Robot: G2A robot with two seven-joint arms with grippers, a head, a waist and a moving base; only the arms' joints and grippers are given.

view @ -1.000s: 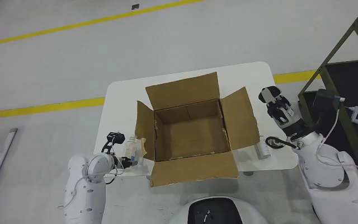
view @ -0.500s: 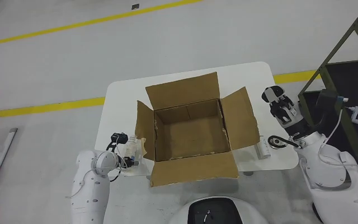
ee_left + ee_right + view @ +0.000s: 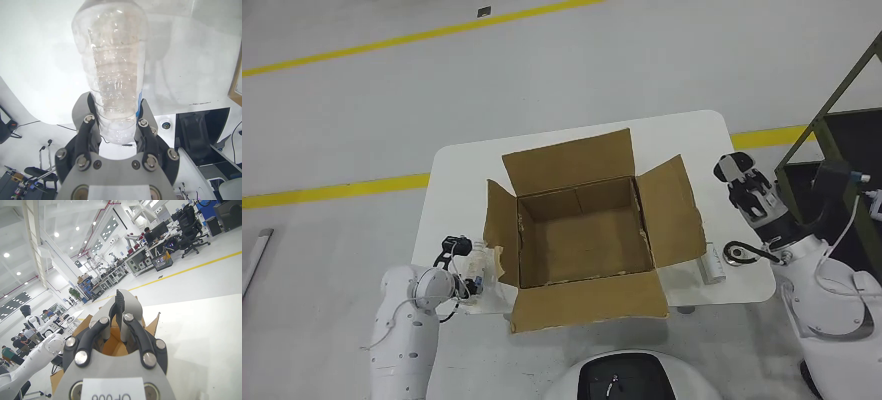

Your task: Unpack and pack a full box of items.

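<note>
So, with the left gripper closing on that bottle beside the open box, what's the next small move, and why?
Probably lift the bottle over the adjacent flap into the box: the left gripper is closing on it, and the box stands open and looks empty.

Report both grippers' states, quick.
Left gripper: closing on the bottle.
Right gripper: fingers shut, holding nothing.
</note>
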